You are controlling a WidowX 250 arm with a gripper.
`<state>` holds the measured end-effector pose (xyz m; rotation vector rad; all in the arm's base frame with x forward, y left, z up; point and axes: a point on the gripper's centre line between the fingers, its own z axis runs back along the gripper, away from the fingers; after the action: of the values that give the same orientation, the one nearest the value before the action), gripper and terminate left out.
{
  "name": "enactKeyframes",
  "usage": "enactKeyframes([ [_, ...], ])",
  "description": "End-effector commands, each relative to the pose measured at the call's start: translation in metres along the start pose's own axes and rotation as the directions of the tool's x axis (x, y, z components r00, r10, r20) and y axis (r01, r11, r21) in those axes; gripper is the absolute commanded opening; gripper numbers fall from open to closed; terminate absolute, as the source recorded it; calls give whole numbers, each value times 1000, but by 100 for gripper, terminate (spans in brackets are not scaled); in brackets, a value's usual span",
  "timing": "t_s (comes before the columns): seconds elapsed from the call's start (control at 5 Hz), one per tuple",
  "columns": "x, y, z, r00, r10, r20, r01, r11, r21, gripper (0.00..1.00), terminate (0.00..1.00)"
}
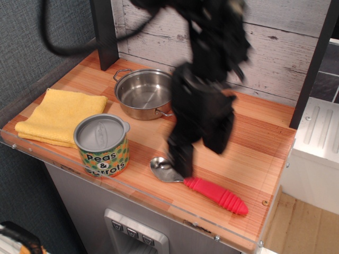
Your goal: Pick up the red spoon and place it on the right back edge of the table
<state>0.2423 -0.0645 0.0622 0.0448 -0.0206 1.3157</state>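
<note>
The red spoon (214,194) lies flat near the front edge of the striped wood table (254,132), its silver bowl to the left and its ribbed red handle pointing right. My black gripper (201,151) is blurred by motion and hangs just above the spoon. Its two fingers stand apart, open and empty. The left finger (183,156) comes down over the spoon's neck beside the bowl, and the right finger (222,135) is higher, behind the handle. The back right part of the table is bare wood.
A steel pot (144,93) stands at the back left. A "Peas & Carrots" can (101,144) stands at the front left, with a folded yellow cloth (61,115) beside it. A dark post (312,63) rises at the table's right back edge.
</note>
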Motion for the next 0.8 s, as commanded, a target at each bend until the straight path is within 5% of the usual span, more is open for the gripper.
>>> enactKeyframes([
  [0.0,2,-23,-15,997,80,-9,-80,995,-64,100,0],
  [0.6,4,-14,-43,986,167,-4,-167,985,-47,100,0],
])
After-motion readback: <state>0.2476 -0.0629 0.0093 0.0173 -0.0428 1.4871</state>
